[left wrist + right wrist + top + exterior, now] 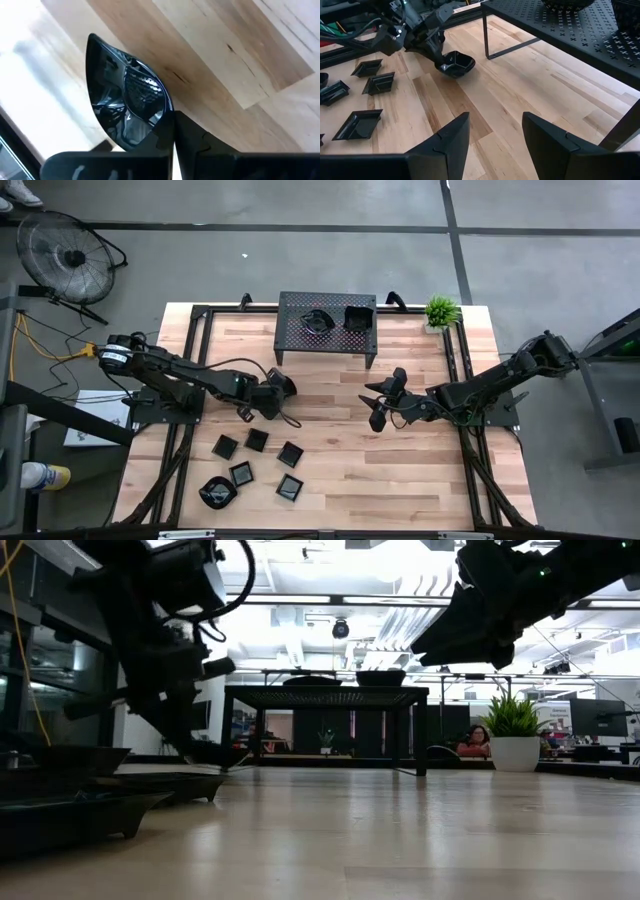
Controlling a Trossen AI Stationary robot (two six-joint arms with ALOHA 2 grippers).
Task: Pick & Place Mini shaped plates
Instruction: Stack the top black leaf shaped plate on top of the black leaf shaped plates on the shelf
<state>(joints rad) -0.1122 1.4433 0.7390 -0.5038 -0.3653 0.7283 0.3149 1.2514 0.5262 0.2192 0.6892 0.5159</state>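
- Teardrop plate (281,384): glossy black, gripped at its edge by the left gripper (268,393), held just above the wooden table (330,460) between the rack and the plates lying on the table.
- The left gripper's fingers (187,137) are pinched tight on that plate's rim (127,95).
- Right gripper (382,402): jaws partly open and empty, hovering over bare wood near the table's middle, well apart from the held plate (455,64).
- Rack (327,325): stands at the table's far edge with two plates (316,320) on top.
- Six more plates (257,439) lie clustered near the table's front left.
- A potted plant (441,311) sits beside the rack.
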